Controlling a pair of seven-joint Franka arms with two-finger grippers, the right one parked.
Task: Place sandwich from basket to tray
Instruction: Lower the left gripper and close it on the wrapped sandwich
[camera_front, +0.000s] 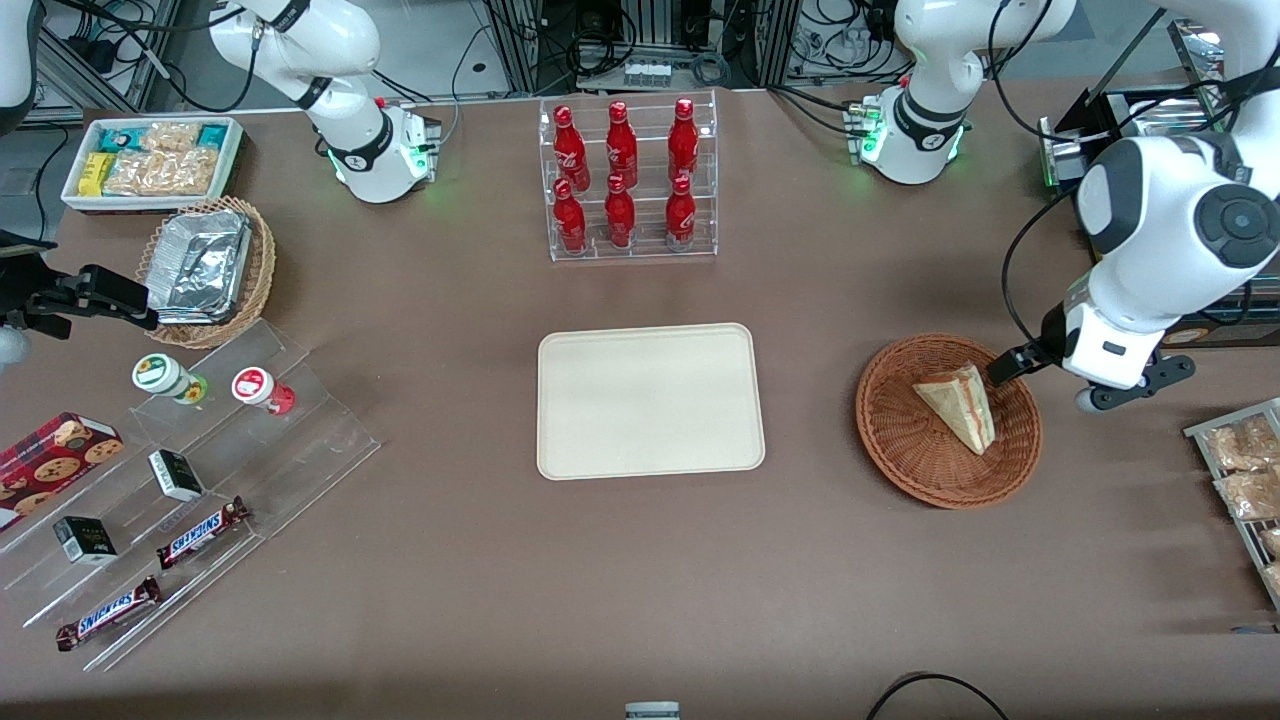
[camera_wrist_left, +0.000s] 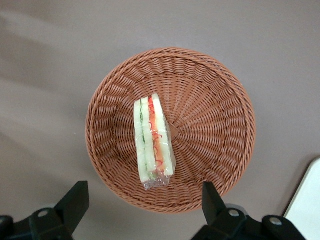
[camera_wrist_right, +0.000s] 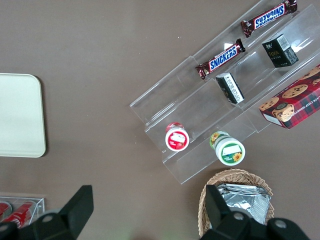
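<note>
The sandwich (camera_front: 960, 403) is a wrapped triangular wedge lying in the round reddish-brown wicker basket (camera_front: 900, 440). In the left wrist view its red, orange and green filling edge (camera_wrist_left: 154, 140) faces up, inside the basket (camera_wrist_left: 210, 115). My left gripper (camera_front: 1015, 363) hovers above the basket's rim on the side toward the working arm's end of the table. It is open and empty, its fingers (camera_wrist_left: 75, 200) spread wider than the sandwich. The cream-beige tray (camera_front: 650, 400) lies empty at the table's middle, beside the basket.
A clear rack of red bottles (camera_front: 628, 180) stands farther from the front camera than the tray. A rack of snack packets (camera_front: 1245, 480) lies at the working arm's end. A clear stepped stand with candy bars (camera_front: 200, 535), a foil-tray basket (camera_front: 205, 270) and a white snack bin (camera_front: 150, 160) lie toward the parked arm's end.
</note>
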